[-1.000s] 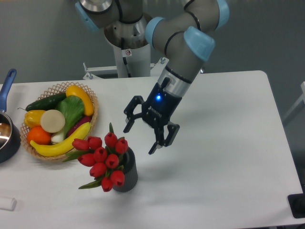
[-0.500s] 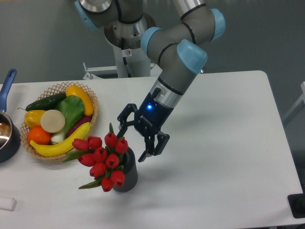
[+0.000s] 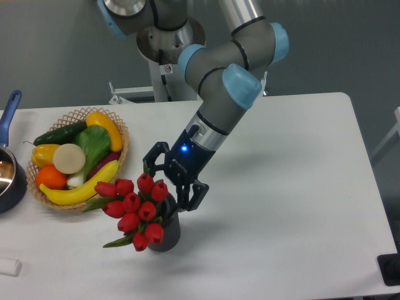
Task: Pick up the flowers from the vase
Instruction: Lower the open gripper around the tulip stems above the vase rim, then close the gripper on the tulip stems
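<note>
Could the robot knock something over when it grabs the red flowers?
Maybe. The open gripper is right at the flowers, which lean left out of the small vase, so a pull might tip the vase. The fruit basket sits close on the left and could get bumped. The fingers might also squash a bud.

My gripper [image 3: 170, 182] sits just behind the flowers [image 3: 135, 209]; the buds cover my left fingertip, so contact with stems cannot be read. The flowers hide part of the rim and the left part of the vase [image 3: 167, 232]. My upper arm [image 3: 237, 12] runs out of the top edge. The pot [image 3: 9, 172] is cut by the left edge. A white object [image 3: 9, 267] at lower left is cropped, unidentifiable.
</note>
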Available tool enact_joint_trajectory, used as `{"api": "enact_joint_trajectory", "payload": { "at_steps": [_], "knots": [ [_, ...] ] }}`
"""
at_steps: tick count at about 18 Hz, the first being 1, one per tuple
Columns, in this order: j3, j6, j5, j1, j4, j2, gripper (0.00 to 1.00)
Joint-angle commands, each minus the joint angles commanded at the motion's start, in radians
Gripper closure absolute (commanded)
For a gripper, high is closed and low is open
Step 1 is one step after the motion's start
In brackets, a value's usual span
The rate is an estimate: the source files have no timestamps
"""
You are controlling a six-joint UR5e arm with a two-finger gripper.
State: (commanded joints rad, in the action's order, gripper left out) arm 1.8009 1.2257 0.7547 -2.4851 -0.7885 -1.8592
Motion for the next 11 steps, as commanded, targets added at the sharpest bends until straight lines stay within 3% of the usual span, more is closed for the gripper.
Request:
{"api": "enact_joint_trajectory", "payload": {
  "at_steps": [9, 11],
  "knots": [
    [-0.008, -0.04, -0.002, 0.026, 0.002, -0.015, 0.0],
    [-0.011, -0.04, -0.002, 0.026, 0.002, -0.015, 0.07]
  ]
}}
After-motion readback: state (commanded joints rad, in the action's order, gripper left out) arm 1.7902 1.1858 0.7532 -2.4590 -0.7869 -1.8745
